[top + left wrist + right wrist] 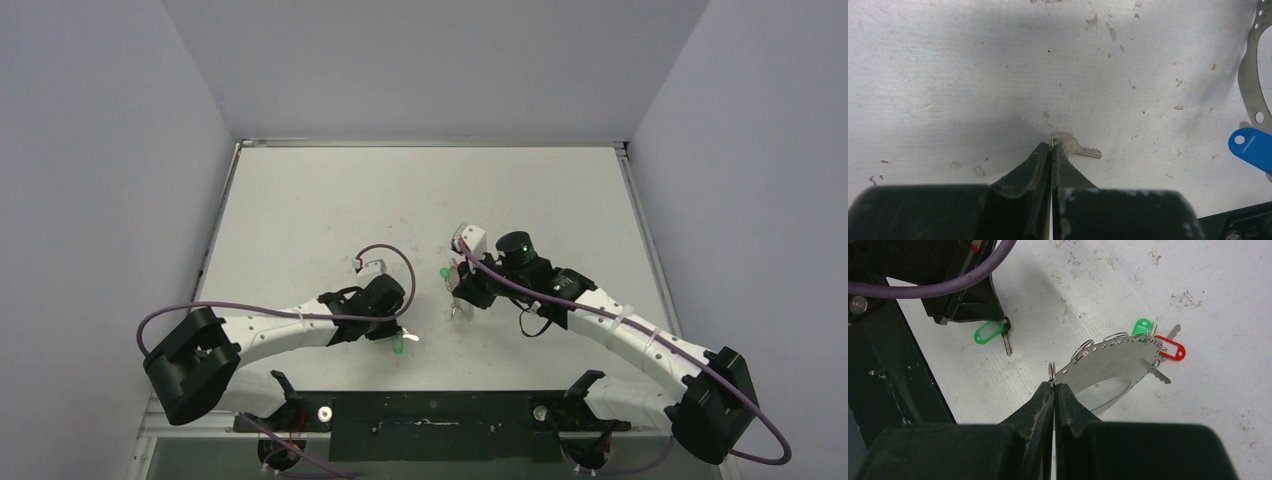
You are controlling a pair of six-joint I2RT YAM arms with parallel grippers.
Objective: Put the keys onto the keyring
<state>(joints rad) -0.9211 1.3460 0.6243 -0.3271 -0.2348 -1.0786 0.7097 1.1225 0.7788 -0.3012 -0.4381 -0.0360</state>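
Even, diffuse light from overhead leaves the tabletop (330, 200) bright and a little washed out in the top view. In the left wrist view a broad, soft shadow lies across the tabletop ahead of the left tool (1051, 146), whose near body is dark and blurred. The right tool (1054, 385) is likewise soft up close. The keyring (1113, 365) beyond shows a dull sheen, perhaps mild glare.

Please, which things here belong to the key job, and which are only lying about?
Job: keyring, in right jaws; green-tagged key, in left jaws; red-tagged key; second green tag; blue tag.
Not the job: purple cable; black base plate.
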